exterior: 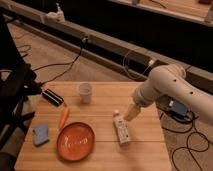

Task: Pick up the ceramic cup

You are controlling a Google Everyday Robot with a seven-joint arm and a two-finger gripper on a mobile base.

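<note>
Gripper (131,113) held well above the table (145,145), in view just beside the cap of the white bottle (121,131); whether it is spread cannot be told. The ceramic cup (85,92) stands upright, well apart from it, leftward in view and slightly farther back.

The arm (172,90) runs off the right edge (end effector (131,113) beside bottle (121,131) in view).
</note>
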